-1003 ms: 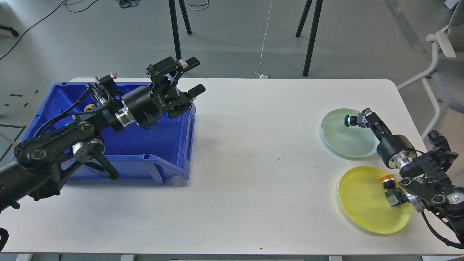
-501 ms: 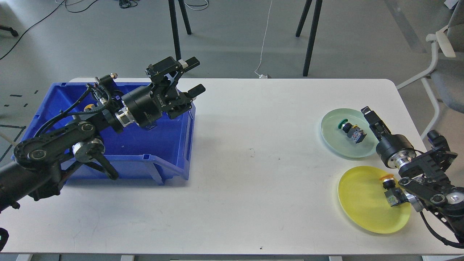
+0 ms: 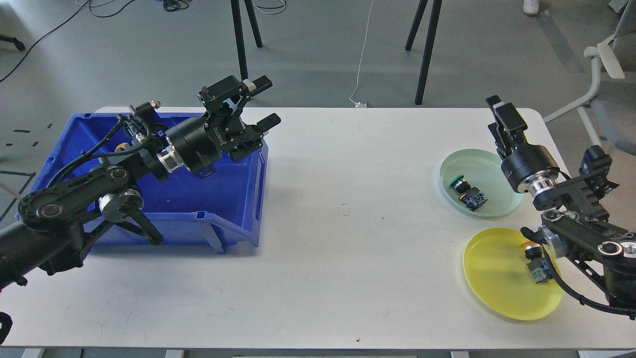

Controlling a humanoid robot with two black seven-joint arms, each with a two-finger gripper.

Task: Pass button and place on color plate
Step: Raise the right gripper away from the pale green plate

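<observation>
A green-capped button (image 3: 466,192) lies on its side in the pale green plate (image 3: 492,166) at the right. An orange-capped button (image 3: 535,260) lies on the yellow plate (image 3: 497,278), partly behind my right arm. My right gripper (image 3: 494,115) is raised above the far rim of the green plate, its fingers apart and empty. My left gripper (image 3: 269,102) is open and empty, held above the right rim of the blue bin (image 3: 233,233). A yellow button (image 3: 121,146) shows inside the bin behind my left arm.
The white table (image 3: 348,209) spans the view between the bin and the plates. Black stand legs (image 3: 241,44) and a white cable are on the floor behind it. A chair (image 3: 611,94) stands at the far right.
My right gripper let go of the green button, which dropped and settled in the green plate. The right gripper then rose and drew back toward the table's far edge. The left arm barely moved.
</observation>
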